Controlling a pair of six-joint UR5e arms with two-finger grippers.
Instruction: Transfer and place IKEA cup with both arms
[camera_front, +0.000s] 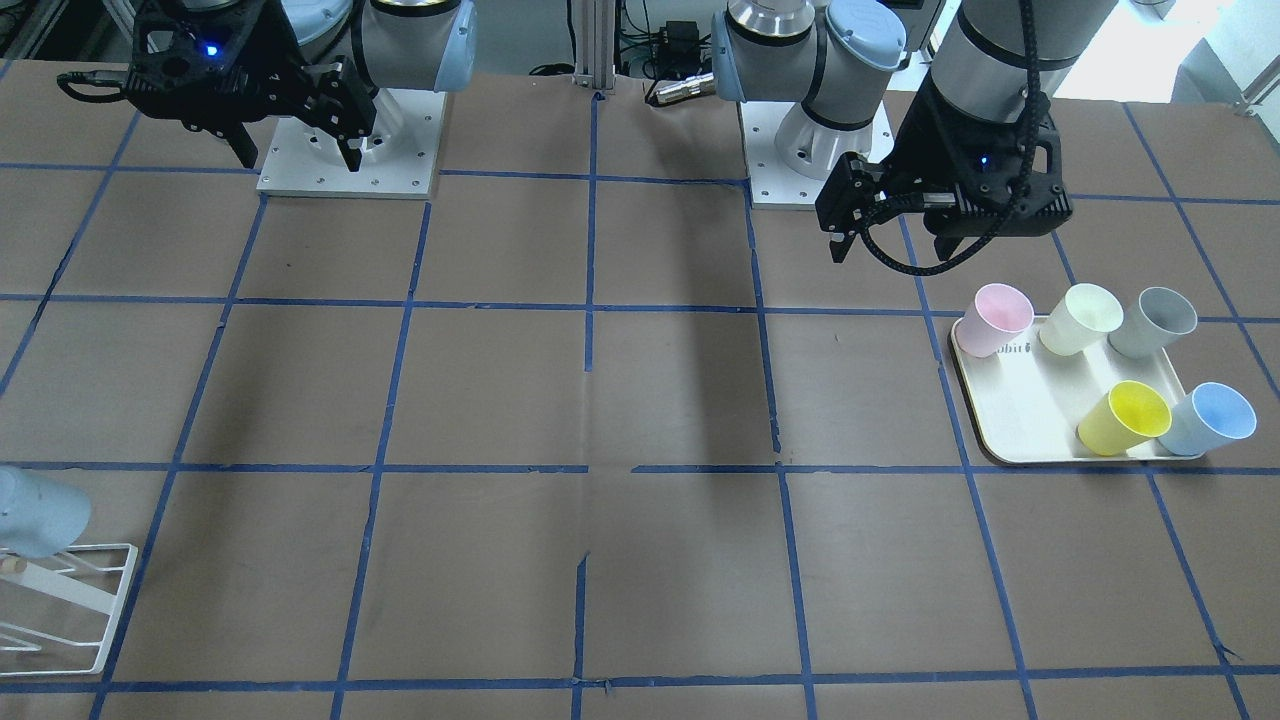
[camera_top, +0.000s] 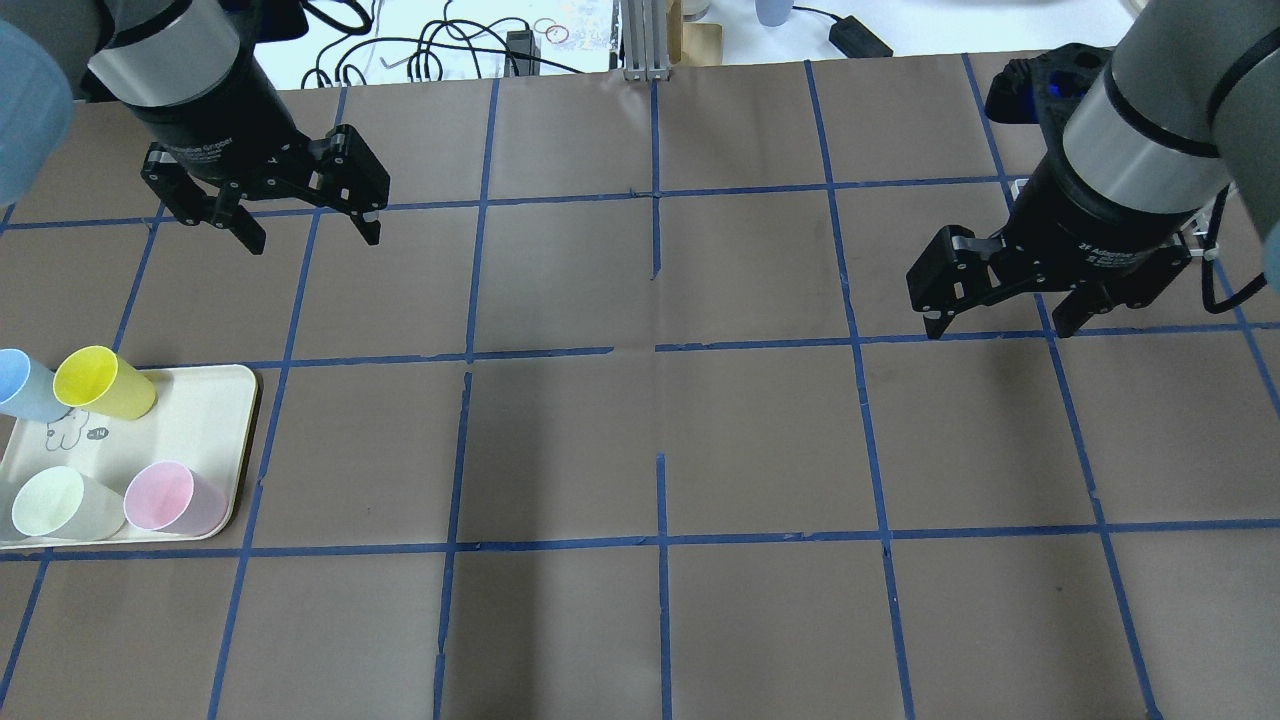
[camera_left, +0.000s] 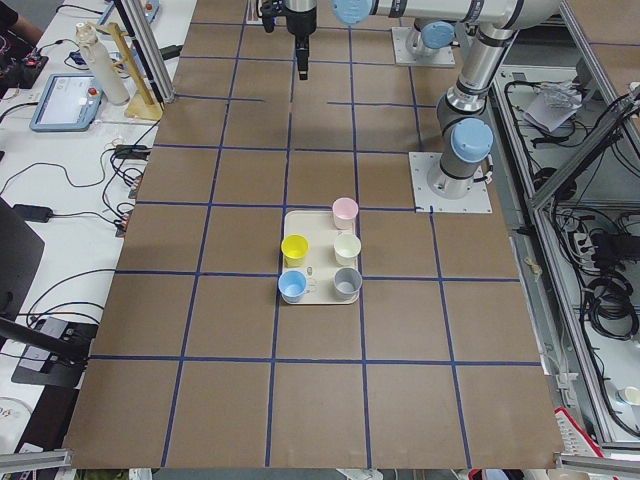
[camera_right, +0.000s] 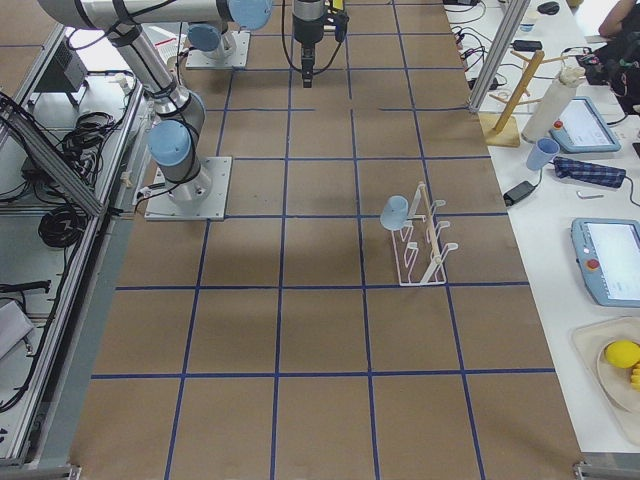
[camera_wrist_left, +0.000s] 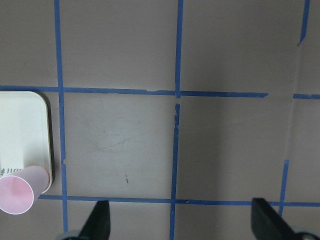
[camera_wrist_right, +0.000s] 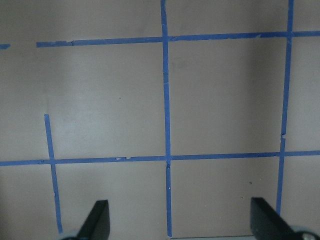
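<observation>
The cup (camera_right: 394, 212) hangs tilted on an upper peg of the rack (camera_right: 428, 250), on the side facing the robot, toward the robot's right end of the table (camera_top: 760, 440). In the front view only part of its body shows at the edge, so I cannot tell how far the peg reaches inside. From where it sits, the placing looks done.

It should be light and stiff. The thin, smooth plastic could slip between hard fingers and would flex if squeezed near the mouth (the base end is likely the firmer part). Because of the taper, a pinch across the wall would tend to slide toward the narrow end. The safer hold is across the body at about mid-height, square to its axis, or one finger inside the rim and one outside. A knock could probably tip it off the peg.

The right gripper (camera_top: 1000, 328) hovers over bare table, well apart from the rack, jaws spread wide and holding nothing. The left gripper (camera_top: 313, 238) is likewise spread and empty, near the tray (camera_front: 1020, 410), where a paler blue cup (camera_front: 1210, 418) stands upright among other cups.
</observation>
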